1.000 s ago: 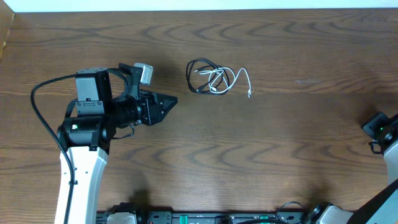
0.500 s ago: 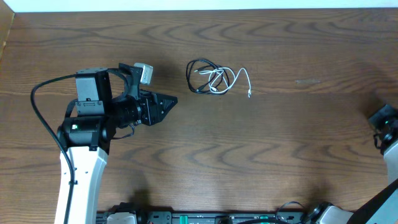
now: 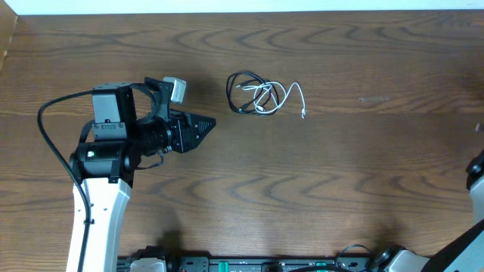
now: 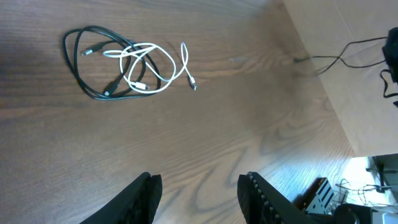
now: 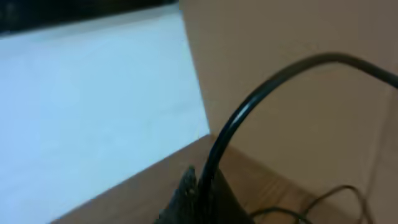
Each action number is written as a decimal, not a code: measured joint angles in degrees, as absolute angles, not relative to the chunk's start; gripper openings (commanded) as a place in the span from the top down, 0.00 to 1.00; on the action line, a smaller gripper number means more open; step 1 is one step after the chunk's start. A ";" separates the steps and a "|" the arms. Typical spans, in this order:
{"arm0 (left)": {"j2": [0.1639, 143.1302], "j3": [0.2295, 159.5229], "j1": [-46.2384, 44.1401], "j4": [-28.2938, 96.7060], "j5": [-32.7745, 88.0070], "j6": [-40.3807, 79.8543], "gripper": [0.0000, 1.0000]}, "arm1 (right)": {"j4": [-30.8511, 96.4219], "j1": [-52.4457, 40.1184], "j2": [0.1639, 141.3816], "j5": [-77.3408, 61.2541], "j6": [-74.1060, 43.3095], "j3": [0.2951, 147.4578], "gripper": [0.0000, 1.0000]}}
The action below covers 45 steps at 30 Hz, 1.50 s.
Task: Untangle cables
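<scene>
Two thin cables [image 4: 132, 61], black, white, intertwined

Lower left of the overhead view: the left arm [image 3: 98, 219] has a white lower segment and black boxy joints. It carries a small green light [image 3: 91, 153], a pale grey block [image 3: 175, 88], a thick black looping wire [image 3: 47, 128] and a pointed black tool [image 3: 208, 123].

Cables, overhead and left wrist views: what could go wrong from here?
1. The black cable and white cable interloop in one bundle; a pinch by the open left gripper may catch both and tighten the tangle.
2. The right arm sits at the table's right edge, its wrist camera showing neither cord, so nothing is placed to pin the other one.
</scene>
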<state>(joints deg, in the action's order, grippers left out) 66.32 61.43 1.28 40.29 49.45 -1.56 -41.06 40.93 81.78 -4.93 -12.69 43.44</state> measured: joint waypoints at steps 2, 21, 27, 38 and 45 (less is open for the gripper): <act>66.32 61.43 1.28 40.36 49.45 -1.56 0.55 | -40.42 42.46 81.84 -5.17 -13.80 43.44 0.99; 66.32 61.43 1.28 40.47 49.45 -1.52 0.54 | -28.12 46.11 98.63 -12.69 -21.39 43.51 0.01; 66.32 61.43 1.28 40.45 49.45 -1.52 0.55 | -24.99 46.11 98.63 -18.55 -29.41 43.51 0.01; 66.32 61.43 1.28 40.47 49.45 -1.52 0.54 | -7.94 43.59 98.63 -33.15 -49.52 43.64 0.01; 66.32 61.43 1.28 40.47 49.45 -1.56 0.54 | 9.67 44.07 94.63 -16.21 -49.04 44.73 0.01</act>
<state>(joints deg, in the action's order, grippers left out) 66.32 61.43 1.28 40.47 49.45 -1.56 9.67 44.07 94.63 -16.21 -49.04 44.73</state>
